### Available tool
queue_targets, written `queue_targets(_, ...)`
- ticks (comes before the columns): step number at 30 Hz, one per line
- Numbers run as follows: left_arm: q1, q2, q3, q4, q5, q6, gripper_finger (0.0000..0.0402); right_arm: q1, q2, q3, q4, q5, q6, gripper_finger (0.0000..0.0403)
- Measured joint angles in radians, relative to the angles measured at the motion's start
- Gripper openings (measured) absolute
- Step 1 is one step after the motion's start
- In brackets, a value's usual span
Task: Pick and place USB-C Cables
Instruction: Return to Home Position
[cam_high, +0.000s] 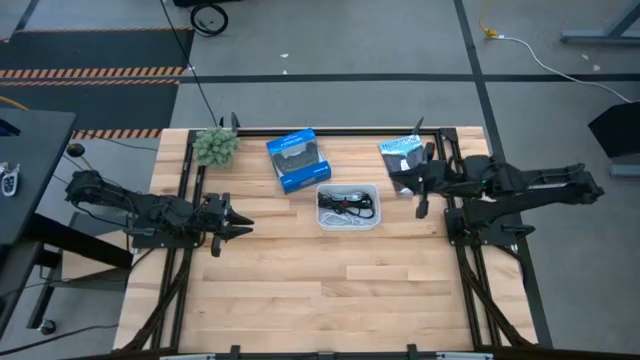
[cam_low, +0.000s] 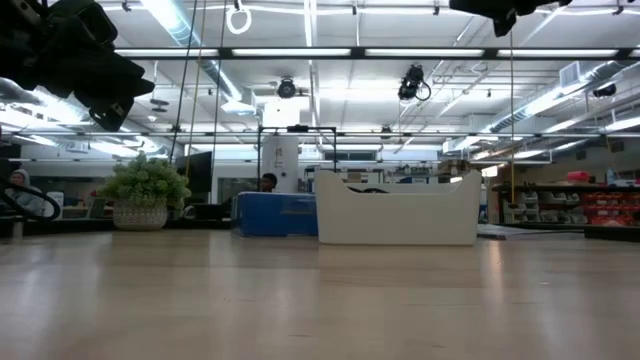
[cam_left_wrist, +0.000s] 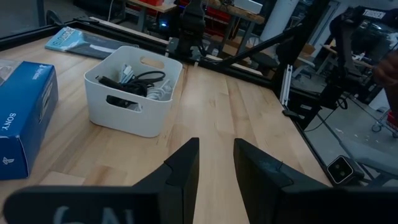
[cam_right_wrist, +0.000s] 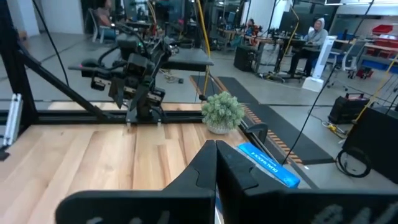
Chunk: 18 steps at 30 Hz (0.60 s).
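The USB-C cables (cam_high: 347, 205) lie bundled inside a white bin (cam_high: 372, 190) at the table's far middle; black loops, a red band and white strands show from above. In the left wrist view the cables (cam_left_wrist: 140, 81) rest on the floor of the bin (cam_left_wrist: 124, 115); the separate bundles cannot be told apart. My left gripper (cam_high: 243, 226) hovers left of the bin, open and empty, its fingers (cam_left_wrist: 186, 167) pointing toward the bin. My right gripper (cam_high: 420, 200) hangs right of the bin, over the table, shut and empty (cam_right_wrist: 216, 171).
A blue box (cam_high: 298, 160) lies just left of and beyond the bin, a black-and-white packet (cam_high: 402, 153) lies to its far right, and a small potted plant (cam_high: 215, 146) stands at the far left corner. Bare wood fills the table's near half (cam_high: 330, 290).
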Motion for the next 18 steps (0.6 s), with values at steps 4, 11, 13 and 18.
queue_targets(4, 0.0, 0.0, 0.0, 0.0, 0.0, 0.0, 0.0107, 0.0, -0.057, -0.003, -0.028, -0.005, 0.016, 0.0007)
queue_targets(11, 0.0, 0.0, 0.0, 0.0, 0.0, 0.0, 0.0107, 0.0, -0.148, -0.16, 0.1, -0.03, 0.022, 0.0007)
queue_targets(13, 0.0, 0.0, 0.0, 0.0, 0.0, 0.0, 0.0107, 0.0, -0.172, -0.221, 0.161, -0.03, 0.027, 0.0007)
queue_targets(18, 0.0, 0.0, 0.0, 0.0, 0.0, 0.0, 0.0107, -0.001, -0.229, -0.349, 0.28, -0.018, 0.035, 0.0007)
